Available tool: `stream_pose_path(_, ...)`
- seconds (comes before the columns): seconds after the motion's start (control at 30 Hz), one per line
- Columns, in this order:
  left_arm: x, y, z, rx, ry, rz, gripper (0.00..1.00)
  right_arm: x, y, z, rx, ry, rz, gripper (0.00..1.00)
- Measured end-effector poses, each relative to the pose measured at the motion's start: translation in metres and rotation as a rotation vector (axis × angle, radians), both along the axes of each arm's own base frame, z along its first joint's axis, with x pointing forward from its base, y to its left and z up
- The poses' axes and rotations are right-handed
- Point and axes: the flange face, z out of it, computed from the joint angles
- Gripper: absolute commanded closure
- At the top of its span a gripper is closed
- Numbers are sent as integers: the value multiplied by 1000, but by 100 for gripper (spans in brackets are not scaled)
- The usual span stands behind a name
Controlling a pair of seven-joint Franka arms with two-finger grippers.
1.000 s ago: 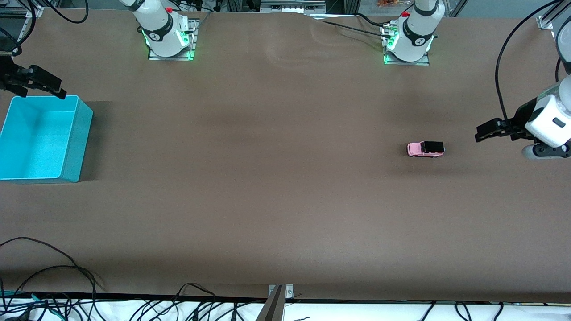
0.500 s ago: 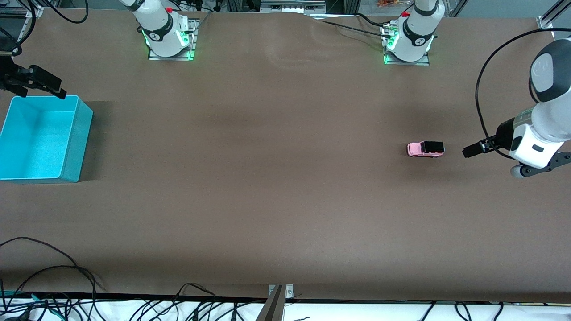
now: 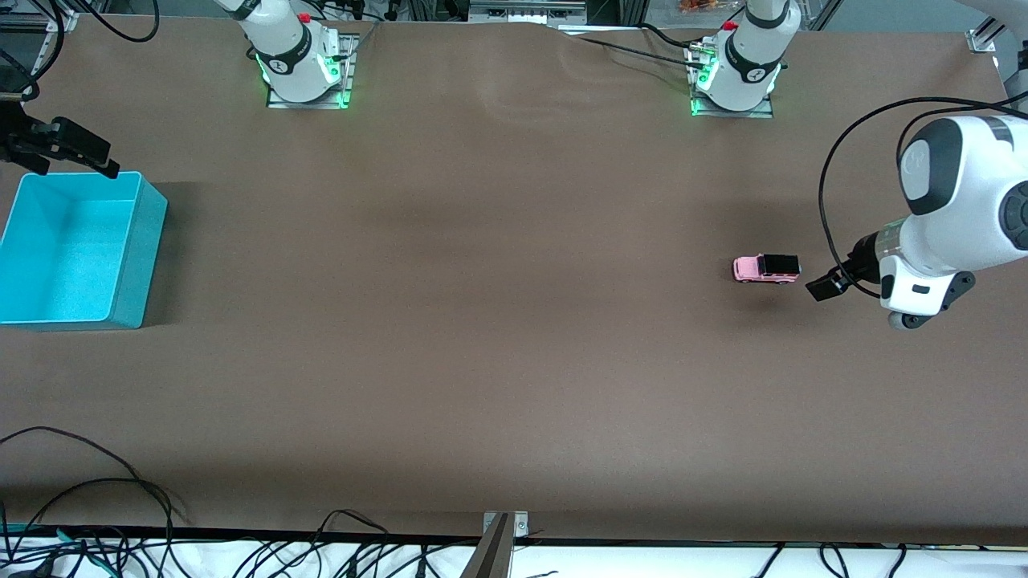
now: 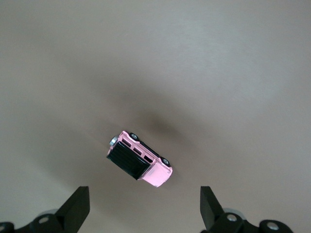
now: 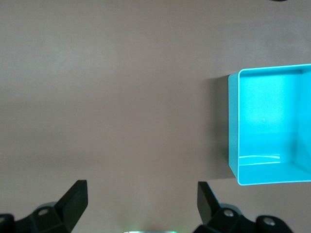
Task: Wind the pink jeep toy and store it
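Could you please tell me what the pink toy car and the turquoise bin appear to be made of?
The toy car looks like painted plastic or die-cast metal, which one is unclear: glossy pink body, black roof. The bin looks like moulded plastic: thin uniform walls, rounded corners, a soft sheen inside.

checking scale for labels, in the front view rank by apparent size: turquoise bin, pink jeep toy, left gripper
1. turquoise bin, by far the largest.
2. pink jeep toy and left gripper look alike; the gripper is raised nearer the camera, so unranked.
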Motion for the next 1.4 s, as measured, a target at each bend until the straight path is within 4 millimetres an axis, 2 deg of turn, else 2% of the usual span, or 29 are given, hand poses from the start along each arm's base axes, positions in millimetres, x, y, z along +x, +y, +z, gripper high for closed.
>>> stream_pose_path(0.27,-19,-16,-52,73,-31,257,0,0,0,0,0,1,0,0)
stream_pose_path(0.4,-27,-19,-72,89,-63,376,0,0,1,-1,0,2,1,0)
stream_pose_path(0.77,-37,-14,-104,120,-70,602,0,1,1,-1,0,4,2,0)
stream_pose_path(1.1,-49,-11,-130,144,-42,695,1,1,2,-2,0,4,3,0)
stream_pose_path(1.13,-56,-12,-140,145,-51,725,1,1,2,-3,0,6,3,0)
stream_pose_path(1.4,-67,-12,-151,156,-31,740,4,2,2,-4,0,8,4,0)
